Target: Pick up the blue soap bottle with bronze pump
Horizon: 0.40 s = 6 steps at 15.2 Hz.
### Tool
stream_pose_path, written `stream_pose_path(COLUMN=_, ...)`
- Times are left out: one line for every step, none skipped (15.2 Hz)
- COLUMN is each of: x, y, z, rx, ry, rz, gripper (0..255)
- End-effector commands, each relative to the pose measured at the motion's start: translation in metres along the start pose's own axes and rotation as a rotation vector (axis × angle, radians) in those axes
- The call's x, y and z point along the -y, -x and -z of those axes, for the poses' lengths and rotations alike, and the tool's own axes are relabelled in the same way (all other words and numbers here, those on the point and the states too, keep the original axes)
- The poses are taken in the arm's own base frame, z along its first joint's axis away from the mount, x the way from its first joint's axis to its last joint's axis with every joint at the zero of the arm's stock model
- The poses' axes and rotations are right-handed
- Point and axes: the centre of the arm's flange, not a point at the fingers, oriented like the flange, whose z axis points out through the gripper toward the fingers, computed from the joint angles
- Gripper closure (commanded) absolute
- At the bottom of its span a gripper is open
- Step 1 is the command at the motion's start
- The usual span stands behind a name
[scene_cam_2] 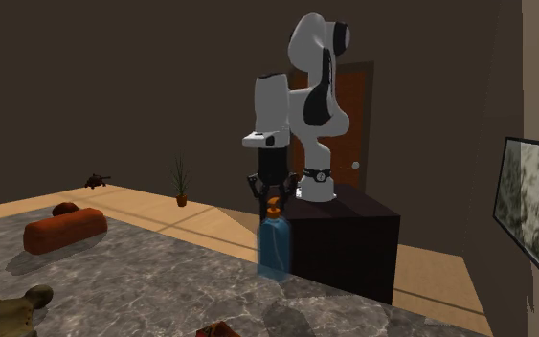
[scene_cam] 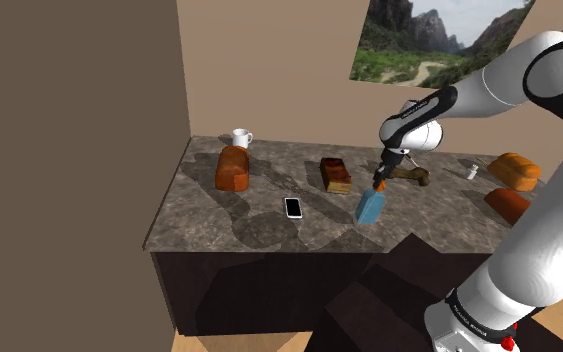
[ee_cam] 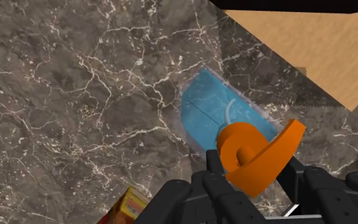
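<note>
The blue soap bottle point(scene_cam: 370, 207) stands near the front edge of the marble counter point(scene_cam: 219, 215), just ahead of the stand. The gripper point(scene_cam: 380, 182) is directly above it.

In the wrist view the jaws of the gripper point(ee_cam: 254, 173) are open on both sides of the orange pump point(ee_cam: 260, 156), and the bottle point(ee_cam: 212, 108) stands below them. We judge the body to be stiff, smooth and translucent, so probably slick. If it is full, it is heavy for its size. The pump neck is narrow and fits the jaws, but the head may swivel or pull up, so we expect the bottle to swing when raised. A hold lower on the neck, close to the shoulder, would be steadier.

The wrist view shows the dip tube inside the bottle and the corner of a yellow and red box point(ee_cam: 130, 203) by the gripper.

The shoulder view shows the neighbours: a phone point(scene_cam: 293, 207), a brown loaf point(scene_cam: 233, 168) and a white mug point(scene_cam: 241, 138), all well apart from the bottle.

The second exterior view shows the bottle point(scene_cam_2: 275, 251) upright in profile. We cannot tell whether its base has left the counter.
</note>
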Motion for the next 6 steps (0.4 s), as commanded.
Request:
stream_pose_path(x=0.0, y=0.001, z=0.011, rx=0.0, ry=0.0, rz=0.0, gripper=255)
stream_pose_path(x=0.0, y=0.0, z=0.016, rx=0.0, ry=0.0, rz=0.0, gripper=255)
stream_pose_path(x=0.0, y=0.0, z=0.021, rx=0.0, ry=0.0, rz=0.0, gripper=255)
stream_pose_path(x=0.0, y=0.0, z=0.027, rx=0.0, ry=0.0, rz=0.0, gripper=255)
stream_pose_path(x=0.0, y=0.0, z=0.027, rx=0.0, ry=0.0, rz=0.0, gripper=255)
stream_pose_path(x=0.0, y=0.0, z=0.027, rx=0.0, ry=0.0, rz=0.0, gripper=255)
